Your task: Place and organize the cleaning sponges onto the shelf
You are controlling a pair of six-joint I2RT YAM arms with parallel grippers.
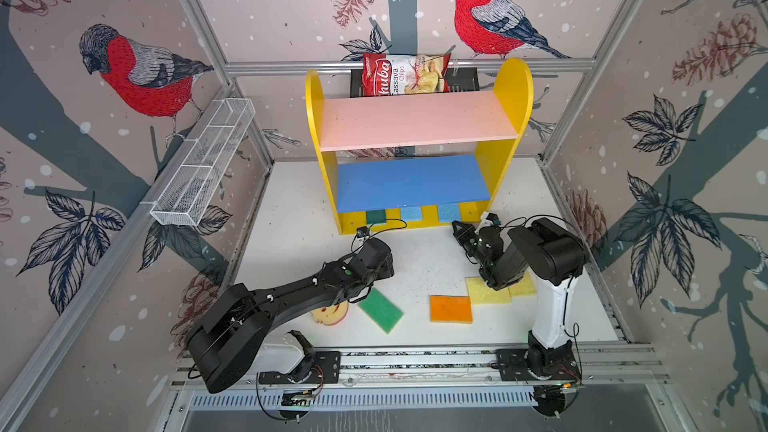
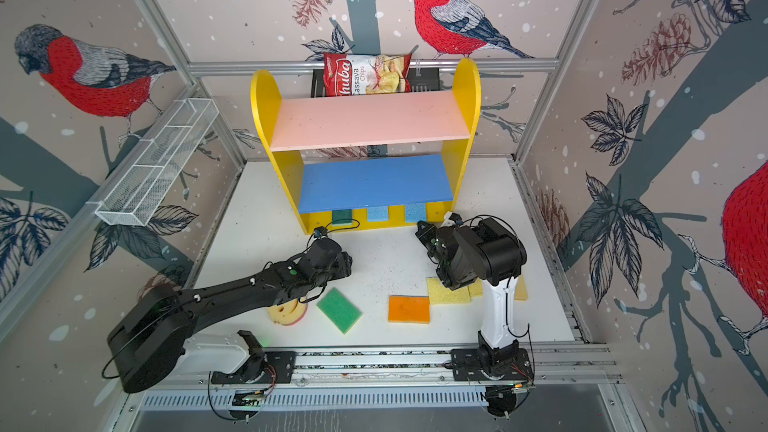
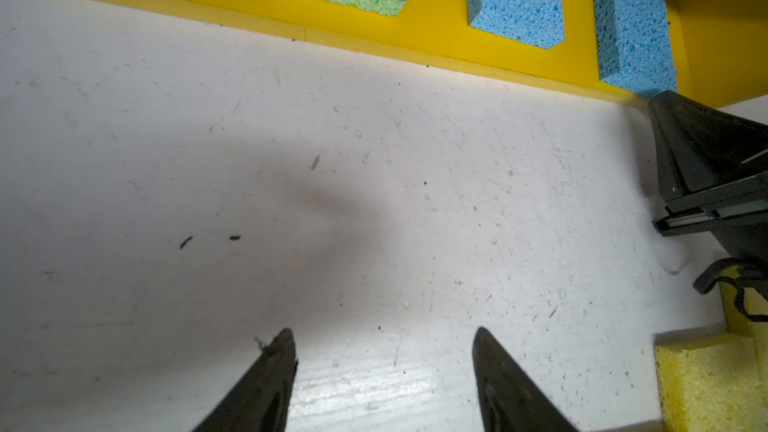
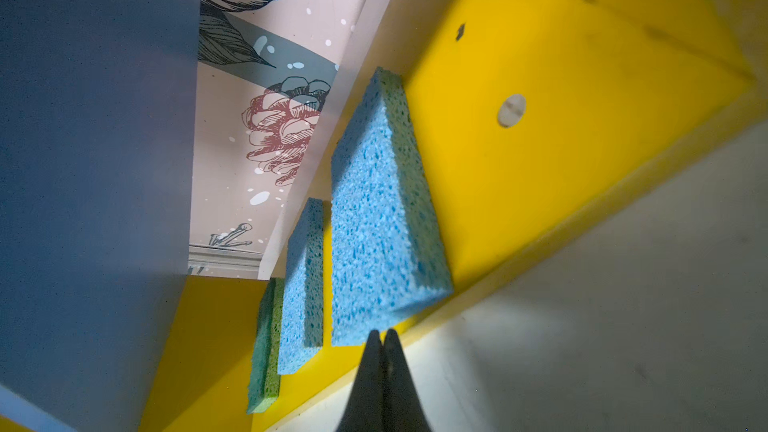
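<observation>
Dark green sponge [image 1: 375, 216] and two light blue sponges [image 1: 411, 214] sit in a row on the shelf [image 1: 473, 211], on its yellow base. Right gripper [image 4: 384, 342], pressed together and empty, is just beside the end blue one, probably straightening it. Left gripper [image 3: 382, 338] is spread over bare table [image 1: 415, 259]. Next grab looks like the green sponge [image 1: 381, 310].

Both top views look steeply down on the whole worktop [image 1: 415, 259]; the right wrist view closely faces the shelf [image 3: 436, 22], the left one mostly bare table.
</observation>
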